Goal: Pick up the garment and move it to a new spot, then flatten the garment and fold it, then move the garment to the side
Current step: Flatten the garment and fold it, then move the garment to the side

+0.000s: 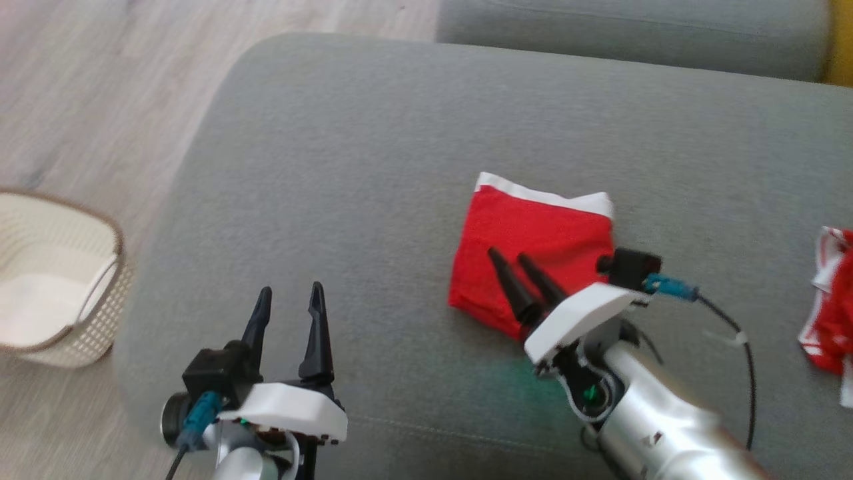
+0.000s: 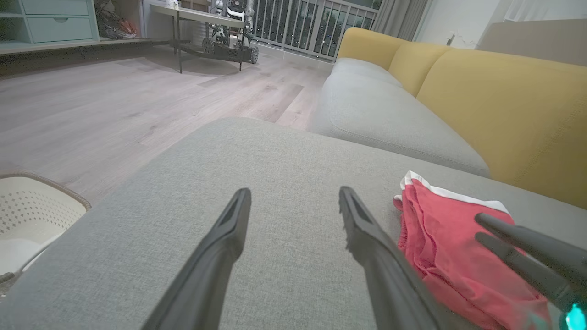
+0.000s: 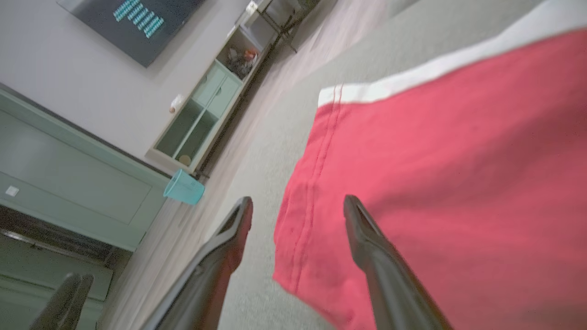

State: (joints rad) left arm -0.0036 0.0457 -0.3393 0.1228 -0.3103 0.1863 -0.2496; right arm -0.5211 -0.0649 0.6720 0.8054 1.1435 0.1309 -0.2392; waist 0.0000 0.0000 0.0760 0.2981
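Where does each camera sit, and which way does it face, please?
Head view: on the head, looking down at the grey fabric sofa cushion and folded red garment with white band; left gripper and right gripper show.
Left wrist view: low over the cushion, facing along it to the wooden floor; own fingers, right gripper's too.
Right wrist view: tilted, close above the garment; own fingers.
Both wrist views share the garment.

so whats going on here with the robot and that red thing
A two-armed robot is working on a red garment with a white band, which lies in a folded rectangle on the grey sofa cushion. Its right gripper is open over the garment's near edge, gripping nothing. The left gripper hangs open above bare cushion. A pale basket sits on the floor to the left.
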